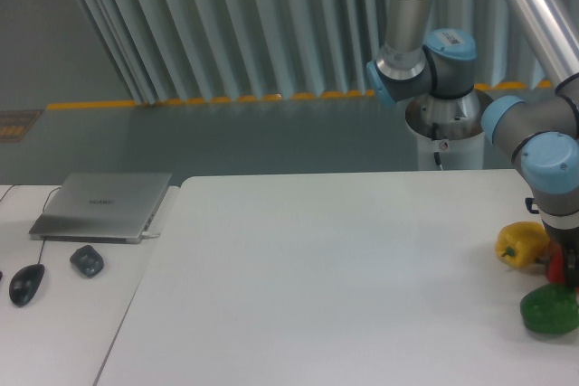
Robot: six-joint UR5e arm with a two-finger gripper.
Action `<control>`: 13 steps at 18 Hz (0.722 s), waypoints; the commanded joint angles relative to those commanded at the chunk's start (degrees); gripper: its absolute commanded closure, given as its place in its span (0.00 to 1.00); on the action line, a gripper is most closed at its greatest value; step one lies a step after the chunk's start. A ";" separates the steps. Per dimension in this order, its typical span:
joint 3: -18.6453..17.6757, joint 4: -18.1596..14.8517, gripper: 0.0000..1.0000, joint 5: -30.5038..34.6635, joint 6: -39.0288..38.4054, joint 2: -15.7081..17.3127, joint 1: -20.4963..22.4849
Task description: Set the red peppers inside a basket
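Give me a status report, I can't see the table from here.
Gripper down at right table edge, jaws hidden. Glossy red bell pepper mostly hidden behind it. Yellow bell pepper and green bell pepper crowd either side. No basket visible.
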 joint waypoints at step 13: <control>2.11 -0.18 0.06 -3.52 -1.14 0.44 -0.35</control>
